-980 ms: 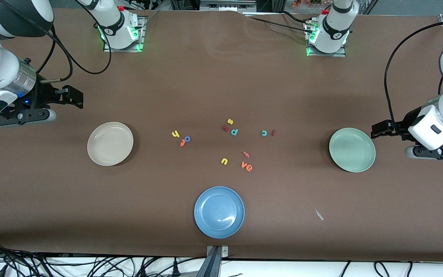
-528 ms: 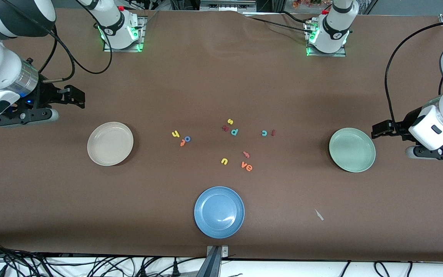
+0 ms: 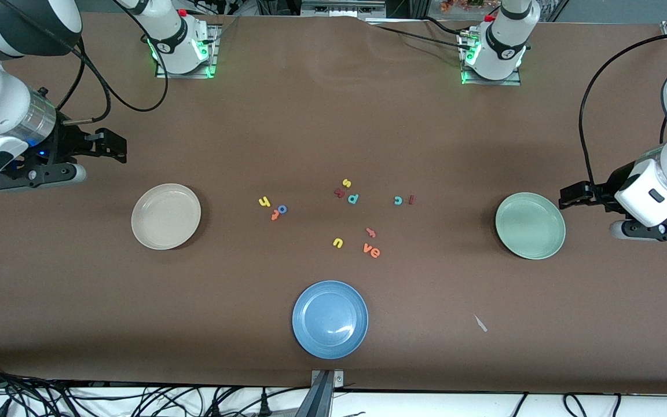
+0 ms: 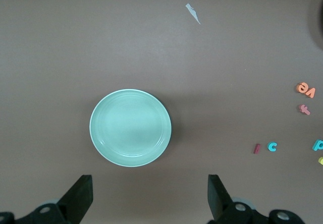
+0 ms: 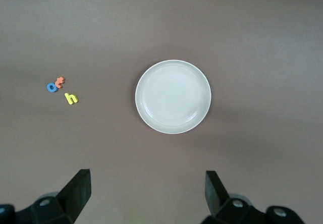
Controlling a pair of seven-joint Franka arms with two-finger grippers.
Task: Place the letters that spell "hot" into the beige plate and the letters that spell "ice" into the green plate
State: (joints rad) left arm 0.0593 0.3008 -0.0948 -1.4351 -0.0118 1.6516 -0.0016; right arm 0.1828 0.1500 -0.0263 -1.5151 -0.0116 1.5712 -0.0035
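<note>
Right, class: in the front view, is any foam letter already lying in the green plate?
No. The green plate is bare, and the teal c and dark red i lie on the table.

A robotics lab: bolted arm bases (image 3: pixel 182 43), cable tangle (image 3: pixel 136 399) by table (image 3: pixel 310 116).

The round blue plate (image 3: pixel 330 319) has a glossy, smooth surface that catches a bright highlight. The round cream-beige plate (image 3: pixel 165 216) and the round pale mint-green plate (image 3: pixel 530 225) look smooth with a softer sheen. The brown table covering (image 3: pixel 310 116) is matt and cloth-like, slightly rippled. The small coloured letters (image 3: pixel 371 250) look like matt foam.
</note>
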